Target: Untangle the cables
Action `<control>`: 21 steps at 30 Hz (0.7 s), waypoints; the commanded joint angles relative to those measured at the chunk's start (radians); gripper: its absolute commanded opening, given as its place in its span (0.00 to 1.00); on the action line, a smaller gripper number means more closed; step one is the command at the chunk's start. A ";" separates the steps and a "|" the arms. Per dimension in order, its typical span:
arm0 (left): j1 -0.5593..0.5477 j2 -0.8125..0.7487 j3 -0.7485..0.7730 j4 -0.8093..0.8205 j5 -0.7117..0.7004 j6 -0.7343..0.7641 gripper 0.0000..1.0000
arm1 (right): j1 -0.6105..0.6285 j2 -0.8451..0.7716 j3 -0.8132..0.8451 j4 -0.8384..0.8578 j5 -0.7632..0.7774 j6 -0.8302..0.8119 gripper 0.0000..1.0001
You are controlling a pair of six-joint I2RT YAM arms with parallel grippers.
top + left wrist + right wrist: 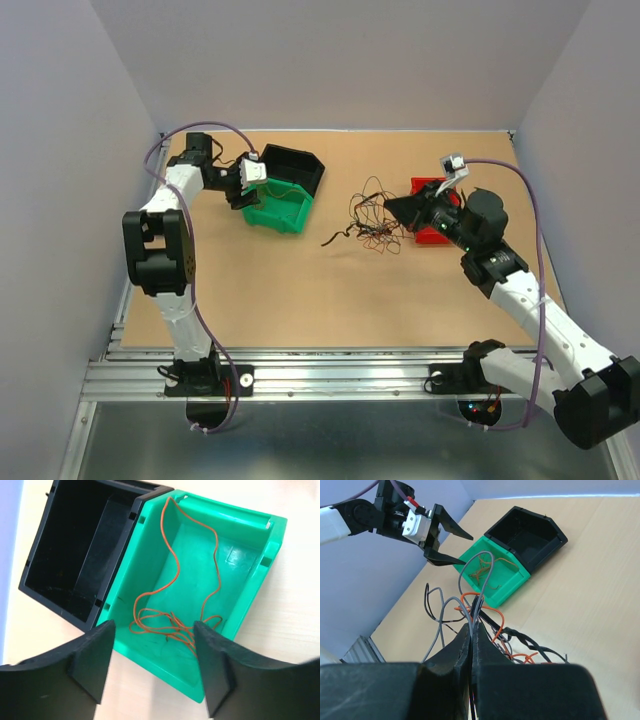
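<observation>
The cables (372, 222) hang as a loose tangle of thin black, grey and orange wires above the table's middle right. My right gripper (392, 208) is shut on grey and black strands (479, 602) of that tangle, which rise between its closed fingertips (472, 626). One orange cable (170, 625) lies coiled by itself inside the green bin (250, 580). My left gripper (152, 655) hangs open over that bin's left edge, nothing between its fingers (92, 660). It also shows open in the right wrist view (465, 548) and from above (252, 192).
A black bin (298, 168) touches the green bin (285, 215) on its far side and looks empty (70, 545). A red bin (432, 236) sits under my right wrist. Grey walls close in the table on three sides.
</observation>
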 commanded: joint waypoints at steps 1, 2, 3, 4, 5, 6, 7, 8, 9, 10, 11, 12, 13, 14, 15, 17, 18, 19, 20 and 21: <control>0.003 -0.101 0.007 0.000 0.001 -0.119 0.80 | 0.008 0.004 0.045 0.078 -0.008 0.007 0.01; 0.003 -0.121 0.007 0.021 0.010 -0.119 0.84 | 0.008 0.004 0.045 0.078 -0.006 0.007 0.01; 0.003 -0.167 -0.020 0.049 0.036 -0.200 0.93 | 0.008 0.007 0.047 0.078 -0.006 0.008 0.01; 0.003 -0.190 -0.039 0.078 0.050 -0.240 0.99 | 0.008 0.009 0.047 0.078 -0.008 0.007 0.00; 0.003 -0.217 -0.056 0.148 0.065 -0.282 0.99 | 0.008 0.009 0.047 0.077 -0.006 0.008 0.01; -0.002 -0.277 -0.103 0.194 0.082 -0.399 0.99 | 0.008 0.010 0.048 0.077 -0.006 0.007 0.00; -0.006 -0.308 -0.129 0.250 0.078 -0.462 0.99 | 0.009 0.010 0.050 0.075 -0.004 0.007 0.00; -0.014 -0.339 -0.158 0.370 0.064 -0.542 0.99 | 0.008 0.010 0.050 0.074 -0.006 0.007 0.01; -0.046 -0.369 -0.212 0.430 0.046 -0.611 0.99 | 0.008 0.010 0.050 0.072 -0.008 0.007 0.01; -0.067 -0.421 -0.235 0.480 -0.031 -0.736 0.99 | 0.008 0.009 0.050 0.072 -0.005 0.007 0.00; -0.089 -0.445 -0.249 0.514 -0.077 -0.777 0.99 | 0.008 0.009 0.050 0.072 -0.004 0.007 0.01; -0.109 -0.484 -0.281 0.578 -0.194 -0.820 0.99 | 0.008 0.007 0.050 0.070 -0.004 0.005 0.01; -0.167 -0.504 -0.298 0.624 -0.299 -0.966 0.99 | 0.008 0.009 0.051 0.070 -0.003 0.005 0.01; -0.195 -0.526 -0.324 0.684 -0.408 -1.000 0.99 | 0.008 0.009 0.051 0.069 -0.003 0.007 0.01; -0.224 -0.546 -0.347 0.713 -0.488 -1.014 0.99 | 0.008 0.009 0.051 0.069 -0.003 0.007 0.01; -0.259 -0.632 -0.424 0.884 -0.637 -1.088 0.99 | 0.008 0.009 0.053 0.067 -0.004 0.007 0.01; -0.259 -0.690 -0.497 0.935 -0.639 -1.104 0.99 | 0.008 0.009 0.053 0.067 -0.004 0.008 0.00; -0.259 -0.716 -0.528 0.974 -0.631 -1.112 0.99 | 0.008 0.009 0.053 0.066 -0.003 0.008 0.00; -0.259 -0.741 -0.557 1.047 -0.614 -1.115 0.99 | 0.008 0.009 0.054 0.066 -0.001 0.008 0.01; -0.259 -0.779 -0.614 1.089 -0.592 -1.133 0.99 | 0.009 0.009 0.054 0.063 -0.001 0.008 0.00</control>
